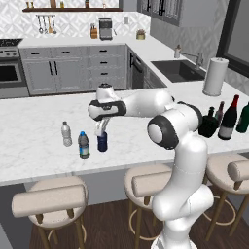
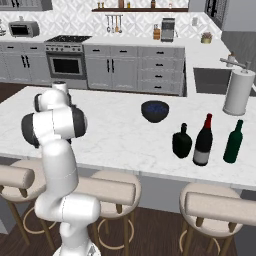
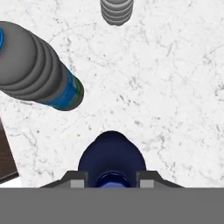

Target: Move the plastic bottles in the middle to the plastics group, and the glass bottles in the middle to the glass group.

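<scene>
Here the end effector [image 1: 101, 130] pinches the dark blue bottle [image 1: 102, 143], standing just beside the blue-capped bottle [image 1: 83, 145] on the counter [image 1: 39, 121].

Two clear water bottles [image 1: 66, 134], one dark blue bottle [image 1: 102, 142], four glass bottles [image 2: 203, 141], one bowl [image 2: 154, 111]

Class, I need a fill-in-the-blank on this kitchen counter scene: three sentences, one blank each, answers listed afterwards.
1. The gripper sits directly above the dark ____ bottle.
2. The label on the water bottle beside it is ____.
3. The wine bottle with the white label has a ____ top.

Missing words: blue; blue; red
</scene>
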